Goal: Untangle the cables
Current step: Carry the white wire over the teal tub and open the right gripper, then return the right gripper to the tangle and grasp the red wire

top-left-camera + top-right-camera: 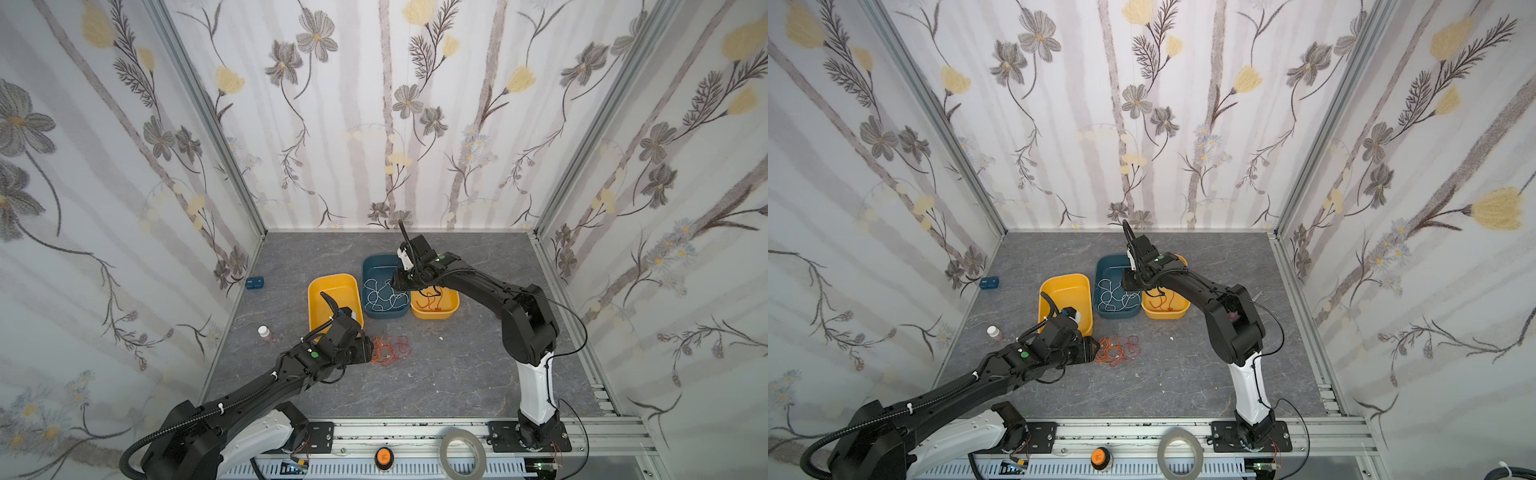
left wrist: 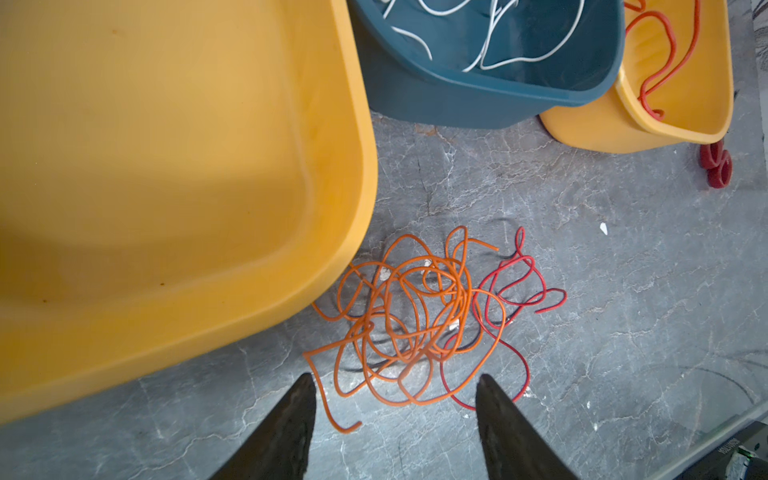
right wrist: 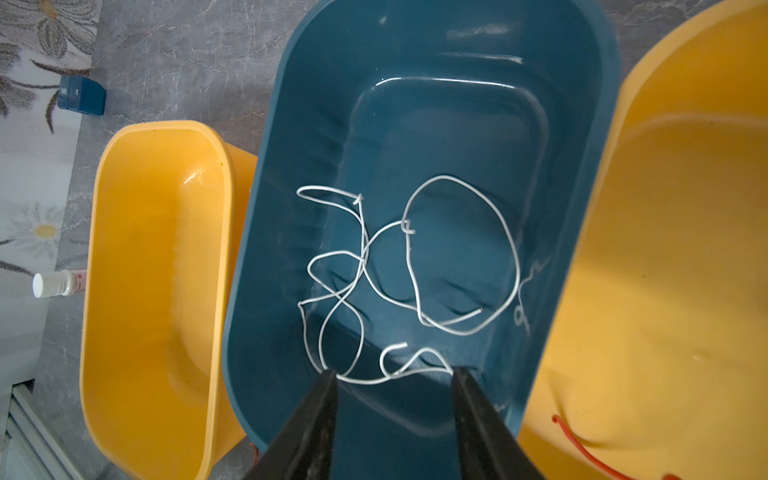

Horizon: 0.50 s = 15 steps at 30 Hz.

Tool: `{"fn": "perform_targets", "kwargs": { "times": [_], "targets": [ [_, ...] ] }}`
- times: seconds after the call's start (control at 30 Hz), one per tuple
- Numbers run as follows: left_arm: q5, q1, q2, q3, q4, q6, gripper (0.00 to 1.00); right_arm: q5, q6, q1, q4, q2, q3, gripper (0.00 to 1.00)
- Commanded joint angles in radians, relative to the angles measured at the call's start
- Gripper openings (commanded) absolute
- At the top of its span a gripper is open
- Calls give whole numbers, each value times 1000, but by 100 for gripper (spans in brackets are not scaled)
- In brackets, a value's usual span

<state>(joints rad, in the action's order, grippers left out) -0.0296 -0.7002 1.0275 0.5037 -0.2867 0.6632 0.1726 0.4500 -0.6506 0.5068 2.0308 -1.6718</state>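
Note:
A tangle of orange cables (image 2: pixel 411 316) with a red cable (image 2: pixel 511 286) woven through its edge lies on the grey table, seen in both top views (image 1: pixel 388 349) (image 1: pixel 1117 351). My left gripper (image 2: pixel 395 380) hovers open just short of the tangle, and nothing is between its fingers. A white cable (image 3: pixel 415 266) lies curled in the blue bin (image 3: pixel 415 62). Above that bin's near end, my right gripper (image 3: pixel 394 372) stands open, and a loop of white cable runs across below its tips. Another red cable (image 1: pixel 432 301) lies in the small yellow bin (image 1: pixel 451 309).
A large yellow bin (image 1: pixel 332 286) stands left of the blue bin (image 1: pixel 386 315), close to the tangle. A blue box (image 1: pixel 254 284) and a small bottle (image 1: pixel 264 332) sit near the left wall. A tape roll (image 1: pixel 463 453) lies on the front rail. Red clips (image 2: pixel 715 164) rest beside the small yellow bin.

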Motion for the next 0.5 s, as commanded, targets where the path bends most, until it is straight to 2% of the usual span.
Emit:
{"fn": "perform_targets", "kwargs": {
  "times": [0.0, 0.1, 0.27, 0.47],
  "targets": [
    [-12, 1, 2, 1, 27, 12, 63, -12, -44, -1, 7, -65, 34, 50],
    [-54, 1, 14, -4, 53, 3, 64, 14, -66, -2, -12, -137, 97, 53],
    [-88, -1, 44, -8, 85, 3, 64, 121, -79, -2, -84, -262, 262, 54],
    [-109, -7, 99, -9, 123, 6, 64, 229, -27, -10, -203, -416, 508, 55]
  ]
}}
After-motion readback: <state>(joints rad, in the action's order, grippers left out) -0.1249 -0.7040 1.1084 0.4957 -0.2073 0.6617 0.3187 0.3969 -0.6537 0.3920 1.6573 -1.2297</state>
